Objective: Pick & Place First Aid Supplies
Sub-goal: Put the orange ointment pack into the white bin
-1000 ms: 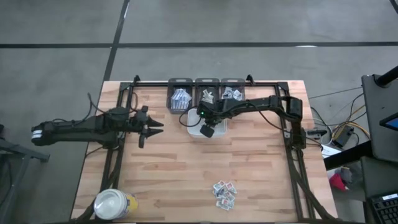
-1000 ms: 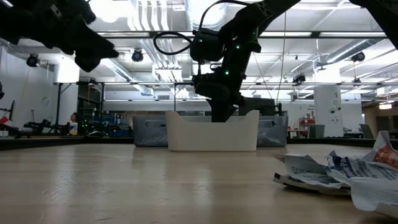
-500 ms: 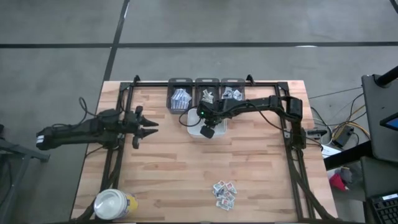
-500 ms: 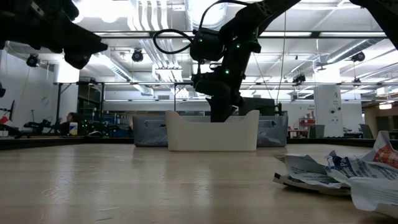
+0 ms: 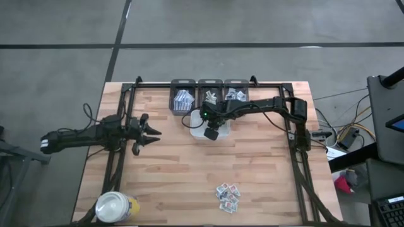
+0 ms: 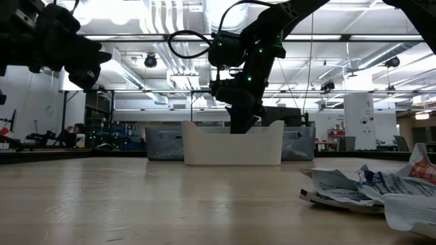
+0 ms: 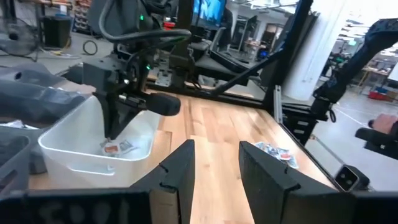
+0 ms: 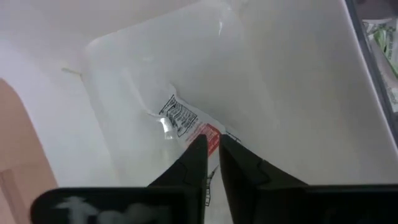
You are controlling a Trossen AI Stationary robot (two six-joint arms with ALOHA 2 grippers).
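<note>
While the right gripper (image 8: 211, 144) reaches down inside the white tray (image 5: 197, 133), its fingers stand only a narrow slit apart, their tips at a red-and-white sachet (image 8: 186, 124) that lies on the tray floor; whether they pinch it cannot be told. From the left wrist view, that sachet (image 7: 117, 147) shows directly under the right gripper's tips, with the tray's near wall just in front of them.

Beyond the right gripper, along the table's far edge, stand three dark bins (image 5: 209, 94), each holding small packets; the one farthest toward the left arm carries a bluish heap (image 5: 183, 99).

Well apart from the right gripper, toward the near edge, a loose pile of first aid packets (image 5: 228, 196) lies on the bare wood.

Left gripper (image 5: 153, 132) hovers over the table's left part with its fingers spread and nothing between them, the tray ahead of its tips. Well away from it, at the near left corner, stands a white-lidded yellow jar (image 5: 116, 205).
</note>
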